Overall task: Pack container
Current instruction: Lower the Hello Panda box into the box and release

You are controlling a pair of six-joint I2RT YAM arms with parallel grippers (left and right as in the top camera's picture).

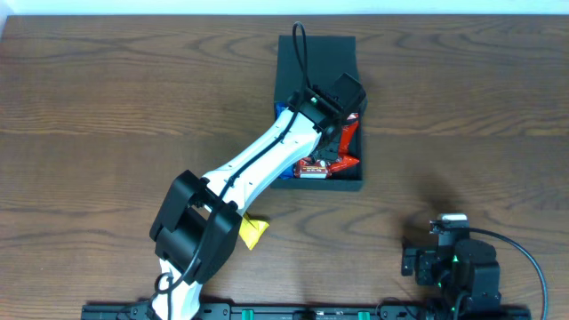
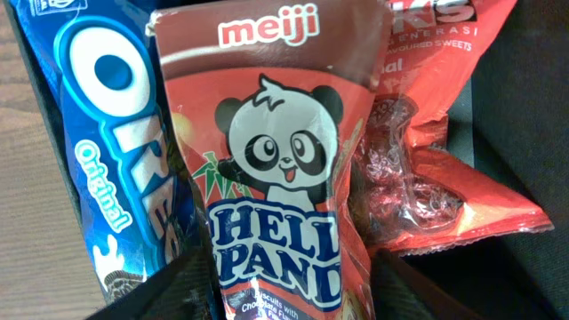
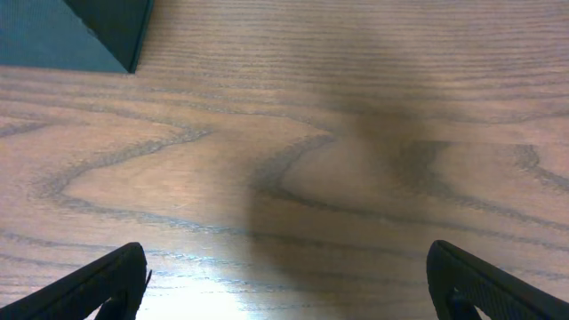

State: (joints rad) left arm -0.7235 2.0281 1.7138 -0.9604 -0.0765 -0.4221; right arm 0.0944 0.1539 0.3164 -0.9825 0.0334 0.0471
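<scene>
Directly below the left gripper (image 1: 336,120) sits the container (image 1: 311,53), snack packets (image 1: 322,165) inside.

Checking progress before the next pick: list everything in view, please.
container: one, dark teal-black, far centre of table
Oreo packet: one, blue, in container
Hello Panda packet: one, red, in container beside the Oreo packet
sweets packet: one, red, in container
yellow packet: one, yellow, on table by left arm
table: one, brown wood
left gripper: one, black, over container, fingers flanking Hello Panda packet
right gripper: one, black, open, above bare table
</scene>
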